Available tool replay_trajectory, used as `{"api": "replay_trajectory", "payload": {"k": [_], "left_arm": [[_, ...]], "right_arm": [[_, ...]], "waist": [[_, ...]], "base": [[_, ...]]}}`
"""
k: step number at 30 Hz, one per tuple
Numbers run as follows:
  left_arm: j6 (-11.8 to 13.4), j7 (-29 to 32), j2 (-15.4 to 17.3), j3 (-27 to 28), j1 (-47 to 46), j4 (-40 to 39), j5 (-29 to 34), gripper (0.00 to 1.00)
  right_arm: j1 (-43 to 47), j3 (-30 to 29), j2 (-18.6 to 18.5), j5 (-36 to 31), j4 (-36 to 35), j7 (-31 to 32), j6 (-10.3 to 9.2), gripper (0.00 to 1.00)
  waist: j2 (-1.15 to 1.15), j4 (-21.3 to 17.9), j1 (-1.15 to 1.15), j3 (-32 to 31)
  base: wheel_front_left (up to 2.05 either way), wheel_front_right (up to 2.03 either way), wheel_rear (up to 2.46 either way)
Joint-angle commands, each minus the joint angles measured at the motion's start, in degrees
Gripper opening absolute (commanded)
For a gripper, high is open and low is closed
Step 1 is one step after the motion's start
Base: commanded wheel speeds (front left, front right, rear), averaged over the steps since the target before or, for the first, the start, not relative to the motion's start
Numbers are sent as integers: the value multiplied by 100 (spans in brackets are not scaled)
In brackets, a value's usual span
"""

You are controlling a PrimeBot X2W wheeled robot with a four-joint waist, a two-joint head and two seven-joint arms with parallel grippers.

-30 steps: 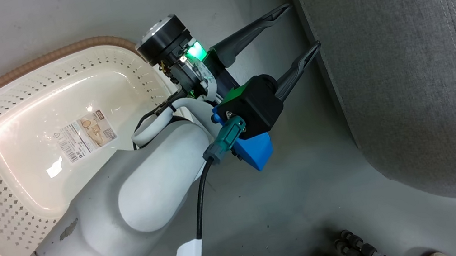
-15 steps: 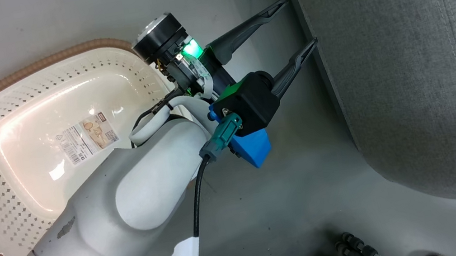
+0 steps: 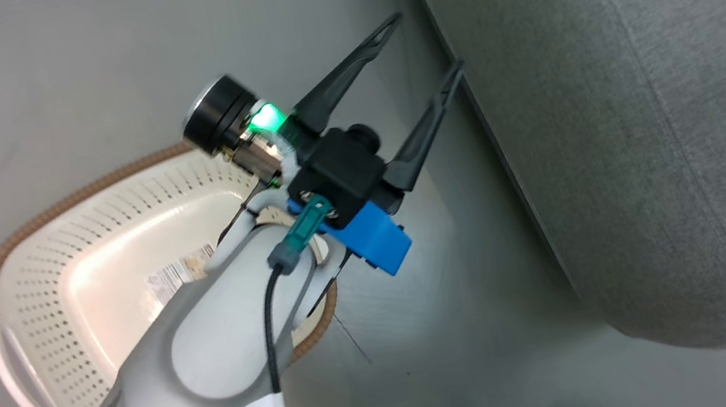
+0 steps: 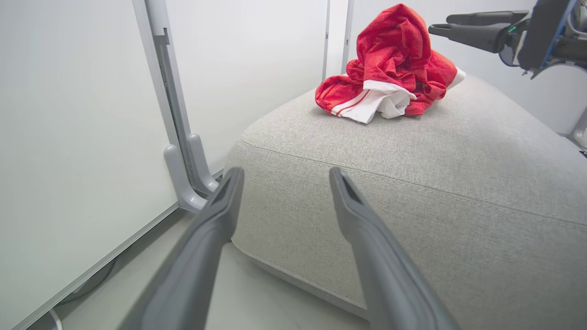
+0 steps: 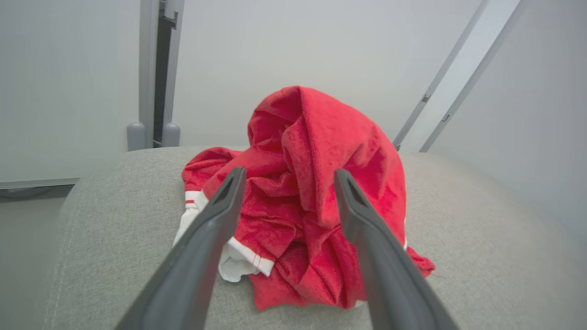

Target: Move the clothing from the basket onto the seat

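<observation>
Jaws of right gripper (image 5: 289,170) just opened, left gripper (image 3: 426,40) also open: treat clothing (image 5: 293,137) on seat (image 5: 458,252) as delivered.

Left jaws parted, between basket (image 3: 40,327) and grey seat (image 3: 653,150)

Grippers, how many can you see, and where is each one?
2. The left gripper hangs open over the floor between the basket and the seat. The right gripper is open close to the red clothing heaped on the seat.
</observation>
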Motion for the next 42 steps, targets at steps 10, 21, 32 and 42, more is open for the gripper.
{"api": "replay_trajectory", "payload": {"k": [10, 21, 32, 42], "left_arm": [[180, -27, -50, 1635, 1481, -553, -66, 100], [69, -27, -363, 3192, 2651, -727, 202, 100], [-105, -28, -666, 4370, 3743, -748, 536, 100], [-296, -28, -782, 4595, 4247, -605, 624, 100]], "right_arm": [[929, 1110, 192, 69, -695, -1, 1, 100], [1440, 2029, 447, 204, -1056, -1, 0, 100], [2190, 2464, 814, 439, -1216, -2, 1, 100], [2805, 2366, 1084, 450, -926, -2, 1, 100]], "waist": [[0, 548, 0, -1619], [0, 1070, 0, -2487], [0, 1455, 0, -3254], [0, 1676, 0, -3575]], "base": [[0, 0, 0], [0, 0, 0], [0, 0, 0], [0, 0, 0]]}}
